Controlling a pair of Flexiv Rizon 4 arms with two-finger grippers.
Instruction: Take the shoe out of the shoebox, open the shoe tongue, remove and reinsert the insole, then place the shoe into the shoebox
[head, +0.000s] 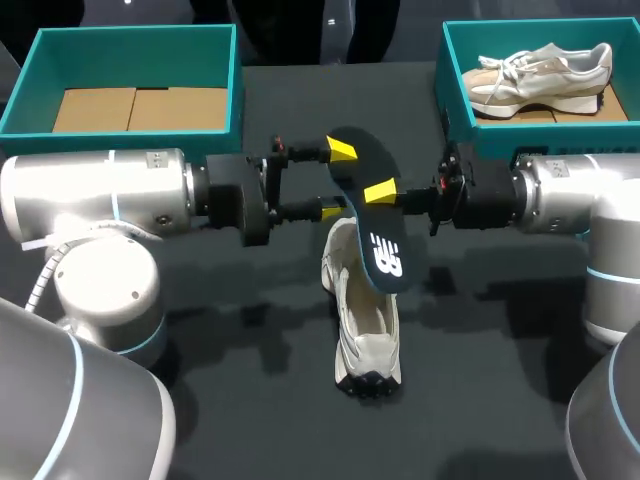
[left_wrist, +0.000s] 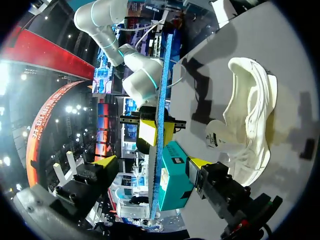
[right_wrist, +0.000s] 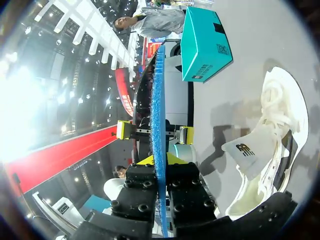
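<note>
Black insole (head: 378, 225) is clamped by the right gripper (head: 381, 192) above the shoe (head: 366, 325); the left gripper (head: 337, 180) is spread apart. Its front end should be slid in first.

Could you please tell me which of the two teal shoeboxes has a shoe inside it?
The shoebox on the right arm's side holds a pale shoe; the left shoebox shows only bare cardboard.

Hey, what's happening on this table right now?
The right gripper is clamped on the dark insole, holding it in the air above the white shoe, which lies on the table. The left gripper is open, with a finger on either side of the insole but not gripping it. The insole is out and not yet reinserted.
</note>
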